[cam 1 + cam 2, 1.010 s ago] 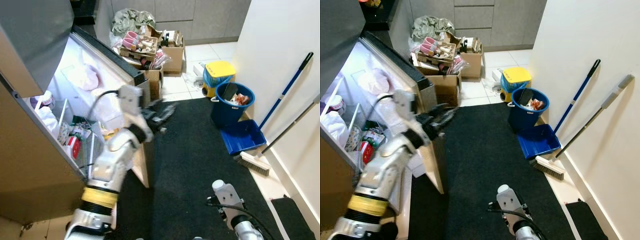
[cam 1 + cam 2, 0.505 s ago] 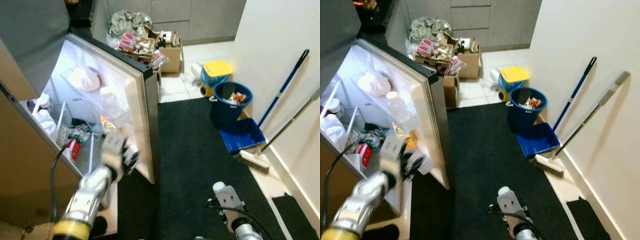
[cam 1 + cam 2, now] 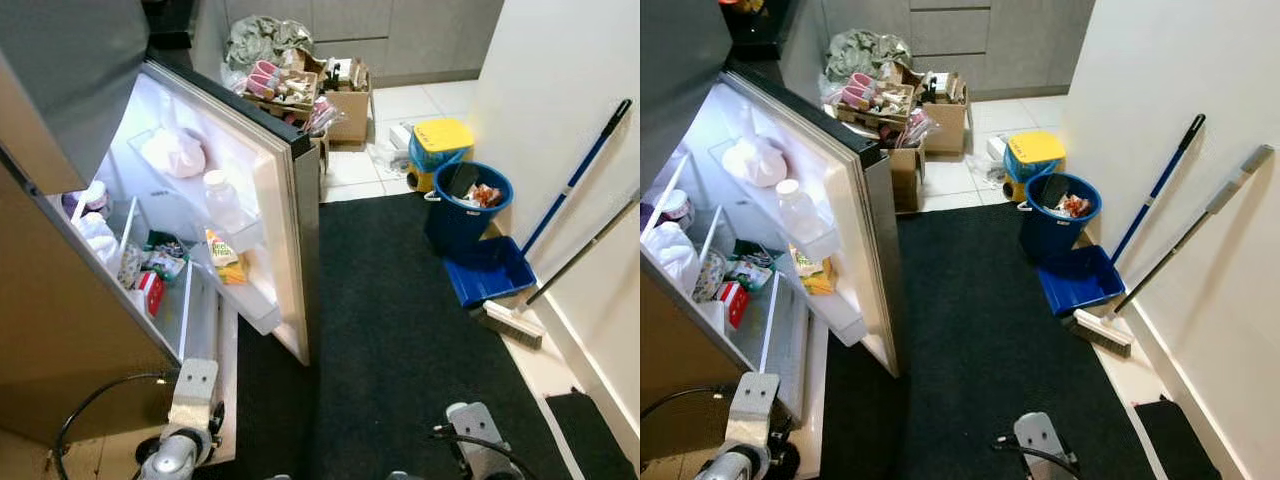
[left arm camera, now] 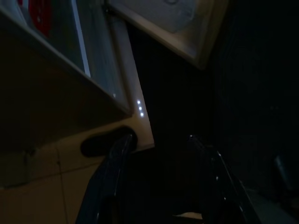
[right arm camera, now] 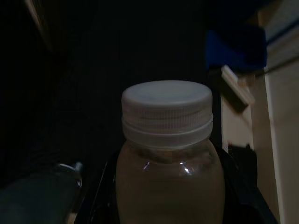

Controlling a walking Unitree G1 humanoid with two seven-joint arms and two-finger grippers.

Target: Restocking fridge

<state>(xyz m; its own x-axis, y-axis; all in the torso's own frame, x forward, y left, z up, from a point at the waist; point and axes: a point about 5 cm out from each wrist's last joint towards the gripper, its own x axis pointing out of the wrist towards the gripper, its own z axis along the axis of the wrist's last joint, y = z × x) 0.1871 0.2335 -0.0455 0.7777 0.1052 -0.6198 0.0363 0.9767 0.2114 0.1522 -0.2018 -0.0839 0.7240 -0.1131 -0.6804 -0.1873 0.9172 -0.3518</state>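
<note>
Black floor matting lies beyond your right gripper (image 5: 163, 186), clamped around a white-capped clear plastic bottle (image 5: 166, 154), while your left gripper (image 4: 159, 144) hangs spread below the open white fridge (image 3: 200, 230).

– Where is the fridge (image 3: 90, 290)?
– On the left, its door (image 3: 270, 190) swung open over the mat (image 3: 400, 330).
– And right of that?
– A bucket (image 3: 462, 205) with a dustpan (image 3: 490, 272) before it; boxes (image 3: 300, 100) stand behind the door.
</note>
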